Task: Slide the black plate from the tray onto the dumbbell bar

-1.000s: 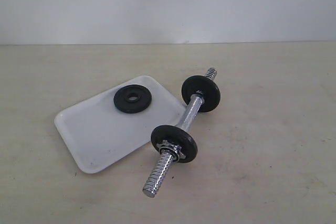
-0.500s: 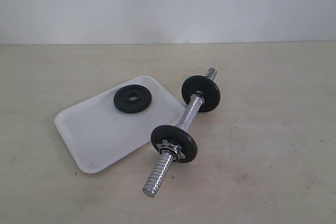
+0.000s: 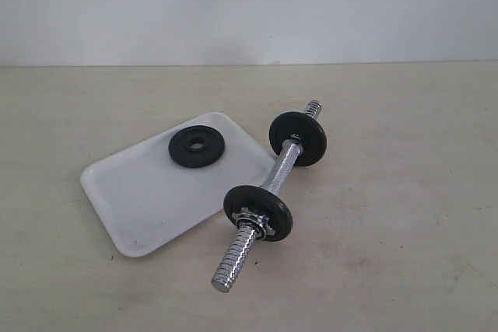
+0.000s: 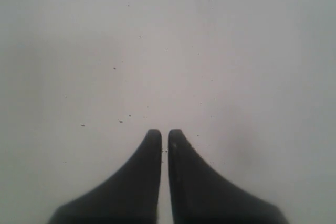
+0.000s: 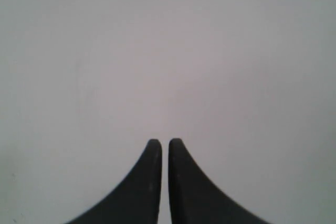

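Observation:
The black plate (image 3: 197,147) lies flat near the far corner of the white tray (image 3: 148,200) in the exterior view. Just right of the tray, the chrome dumbbell bar (image 3: 282,165) lies slantwise on the table, carrying a black disc at its far end and another near its threaded near end with a chrome star collar (image 3: 254,221) against it. Neither arm shows in the exterior view. My left gripper (image 4: 164,136) is shut with nothing between its fingers, over a bare pale surface. My right gripper (image 5: 164,145) is shut and empty too, facing a plain pale surface.
A pale wooden tabletop (image 3: 405,192) spreads around the tray and bar, with a white wall behind it. The bar's threaded near end (image 3: 233,262) points toward the table's front.

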